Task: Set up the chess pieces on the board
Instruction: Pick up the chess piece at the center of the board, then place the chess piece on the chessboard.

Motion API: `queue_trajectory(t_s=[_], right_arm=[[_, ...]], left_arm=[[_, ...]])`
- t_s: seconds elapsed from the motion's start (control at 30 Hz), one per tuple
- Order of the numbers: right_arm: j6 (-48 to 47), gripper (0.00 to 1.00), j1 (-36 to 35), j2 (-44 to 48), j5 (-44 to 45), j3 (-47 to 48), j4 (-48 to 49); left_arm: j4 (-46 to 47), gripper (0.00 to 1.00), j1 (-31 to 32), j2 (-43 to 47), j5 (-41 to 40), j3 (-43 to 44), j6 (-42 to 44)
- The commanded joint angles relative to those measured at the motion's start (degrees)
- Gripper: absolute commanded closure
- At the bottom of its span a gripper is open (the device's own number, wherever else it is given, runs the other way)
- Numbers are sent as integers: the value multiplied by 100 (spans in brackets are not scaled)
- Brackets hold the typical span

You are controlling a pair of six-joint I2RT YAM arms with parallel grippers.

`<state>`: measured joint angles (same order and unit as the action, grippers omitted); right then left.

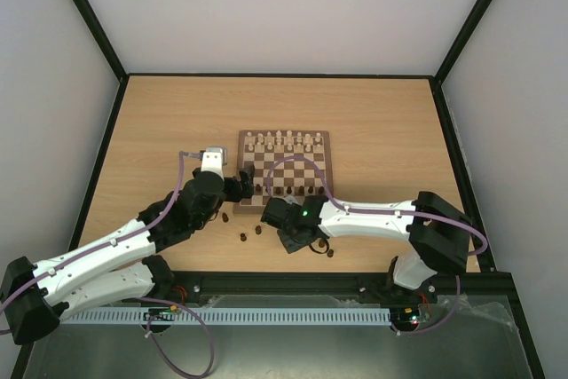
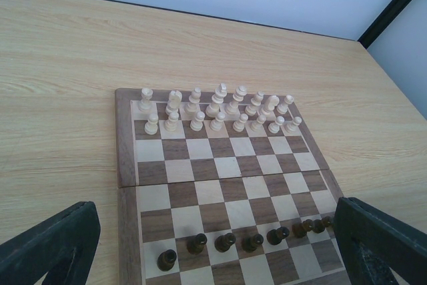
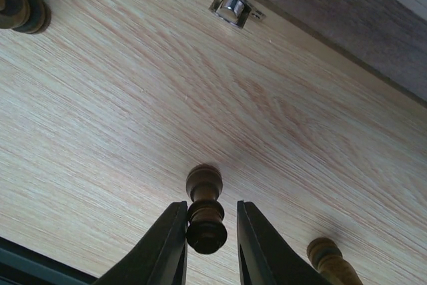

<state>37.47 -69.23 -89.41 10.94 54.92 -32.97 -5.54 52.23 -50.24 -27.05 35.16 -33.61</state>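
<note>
A dark piece (image 3: pixel 205 208) is standing upright on the table (image 3: pixel 300 118) at the bottom centre of the right wrist view, just short of the board (image 2: pixel 124 145); the right gripper (image 3: pixel 209 213) is standing with its jaws narrowly apart on either side of it, one pad seeming to touch and the other a sliver off, so whether it is being clamped cannot be told; the left gripper (image 1: pixel 240 189) is being held wide apart and empty at the board's lower left in the top view; judging from this, the thick lower body rather than the slim neck is needing to be taken, squarely, lest the piece be squirted out; a second piece (image 3: pixel 330 258) at the lower right is needing to be cleared, and the standing pawns (image 2: pixel 227 241) spared when a near-row square is being approached.
</note>
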Motion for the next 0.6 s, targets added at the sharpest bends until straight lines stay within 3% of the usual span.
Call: queue_trajectory(t_s=[0.0, 0.2, 0.57], right_arm=[[-81, 79, 40, -107, -12, 143, -115], [-82, 88, 41, -87, 32, 206, -185], [-635, 88, 532, -86, 277, 1113, -601]], left_arm=[[-40, 1, 16, 51, -126, -76, -3], [-44, 1, 16, 42, -132, -76, -2], [-70, 1, 16, 120, -180, -84, -9]])
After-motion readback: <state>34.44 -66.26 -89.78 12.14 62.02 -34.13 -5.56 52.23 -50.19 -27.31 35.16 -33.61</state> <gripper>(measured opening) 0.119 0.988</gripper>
